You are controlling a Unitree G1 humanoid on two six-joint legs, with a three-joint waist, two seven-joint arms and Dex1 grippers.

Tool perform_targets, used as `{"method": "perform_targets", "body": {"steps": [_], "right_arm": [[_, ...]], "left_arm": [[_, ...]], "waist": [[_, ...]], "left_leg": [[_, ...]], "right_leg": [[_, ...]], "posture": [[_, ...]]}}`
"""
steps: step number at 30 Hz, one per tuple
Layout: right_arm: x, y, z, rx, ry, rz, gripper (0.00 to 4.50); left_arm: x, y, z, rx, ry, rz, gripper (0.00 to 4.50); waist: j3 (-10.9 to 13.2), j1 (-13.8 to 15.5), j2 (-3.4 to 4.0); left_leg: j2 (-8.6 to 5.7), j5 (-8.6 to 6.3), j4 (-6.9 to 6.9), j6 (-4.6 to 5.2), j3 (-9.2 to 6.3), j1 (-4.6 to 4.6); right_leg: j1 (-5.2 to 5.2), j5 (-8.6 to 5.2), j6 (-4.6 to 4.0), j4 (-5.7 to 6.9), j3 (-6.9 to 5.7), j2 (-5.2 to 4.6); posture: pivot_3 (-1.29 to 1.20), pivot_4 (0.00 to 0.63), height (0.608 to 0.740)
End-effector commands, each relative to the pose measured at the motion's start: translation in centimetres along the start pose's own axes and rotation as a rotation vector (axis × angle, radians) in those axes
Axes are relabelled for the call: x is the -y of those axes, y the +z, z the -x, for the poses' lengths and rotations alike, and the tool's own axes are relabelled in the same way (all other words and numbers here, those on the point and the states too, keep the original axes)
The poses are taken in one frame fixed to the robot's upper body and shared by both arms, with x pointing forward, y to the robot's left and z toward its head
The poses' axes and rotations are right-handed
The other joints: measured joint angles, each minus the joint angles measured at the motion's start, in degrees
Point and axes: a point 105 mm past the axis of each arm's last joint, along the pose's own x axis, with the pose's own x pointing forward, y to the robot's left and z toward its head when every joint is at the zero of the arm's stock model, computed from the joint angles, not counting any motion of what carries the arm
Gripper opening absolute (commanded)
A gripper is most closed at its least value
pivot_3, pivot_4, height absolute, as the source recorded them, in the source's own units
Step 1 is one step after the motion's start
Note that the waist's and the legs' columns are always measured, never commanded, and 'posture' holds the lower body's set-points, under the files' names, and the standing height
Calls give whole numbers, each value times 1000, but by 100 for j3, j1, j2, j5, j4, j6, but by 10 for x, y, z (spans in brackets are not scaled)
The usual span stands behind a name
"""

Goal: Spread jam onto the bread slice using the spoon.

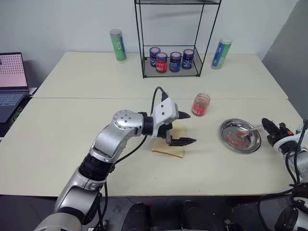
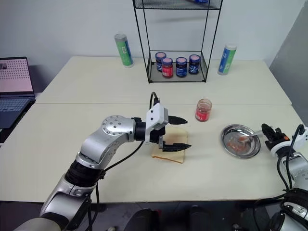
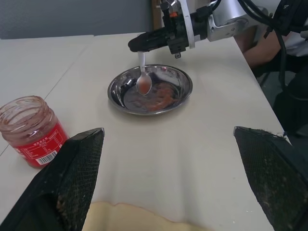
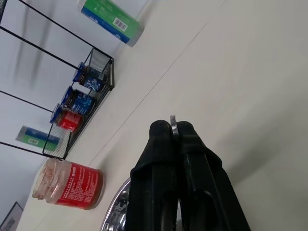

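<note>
The bread slice [image 1: 169, 150] lies flat on the table near the middle. My left gripper [image 1: 191, 128] hovers well above its right part, open, with nothing between its fingers. The open jam jar [image 1: 200, 104] stands behind and to the right of the slice. Further right is a round metal dish [image 1: 230, 129] smeared with red jam. My right gripper [image 1: 264, 125] is shut on the handle of the spoon [image 1: 249, 130], and the spoon's bowl [image 3: 144, 84], carrying some jam, hangs over the dish. In the right wrist view the thin handle [image 4: 173, 121] shows between the closed fingertips.
A black wire rack [image 1: 144, 57] with several lidded red and blue jars stands at the back. A green tube [image 1: 118, 45] is left of it and a blue-green tube [image 1: 221, 53] right of it. A laptop [image 1: 12, 79] sits at the far left.
</note>
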Motion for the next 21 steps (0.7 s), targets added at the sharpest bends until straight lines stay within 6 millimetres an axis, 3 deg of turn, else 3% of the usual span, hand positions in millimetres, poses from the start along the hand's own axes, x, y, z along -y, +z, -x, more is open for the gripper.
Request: {"method": "perform_targets", "body": {"steps": [1, 6, 10, 15, 21], "right_arm": [[-67, 22, -3, 43, 183, 118, 27], [-137, 21, -15, 48, 331, 212, 27], [-174, 21, -34, 74, 382, 265, 27], [-198, 11, -55, 67, 406, 390, 27], [-198, -3, -69, 42, 413, 534, 27]], "left_arm": [[-12, 10, 24, 72, 98, 36, 4500], [-27, 7, 47, 118, 248, 108, 4500], [-39, 9, 51, 160, 352, 133, 4500], [-39, 8, 46, 164, 382, 132, 4500], [-32, 5, 46, 142, 367, 123, 4500]], "waist": [[3, -36, 9], [6, -71, 14], [6, -44, 13], [7, 13, 13], [7, 24, 13]], "left_leg": [[1, 0, 0, 0, 0, 0], [12, 0, -1, 0, -5, 2], [7, 0, 0, 0, -5, -1], [-4, 0, 2, 0, -5, -23], [-2, 0, 2, -1, -5, -39]], "right_leg": [[0, 0, 0, 1, 0, 0], [-3, -7, 12, 6, -3, 2], [-3, -7, 11, 5, -6, 3], [-10, 7, -8, -9, -10, -8], [-25, 9, -9, -14, -12, -10]], "posture": [[0, 150, 740], [0, 150, 740], [0, 150, 740], [0, 150, 740], [0, 150, 740]]}}
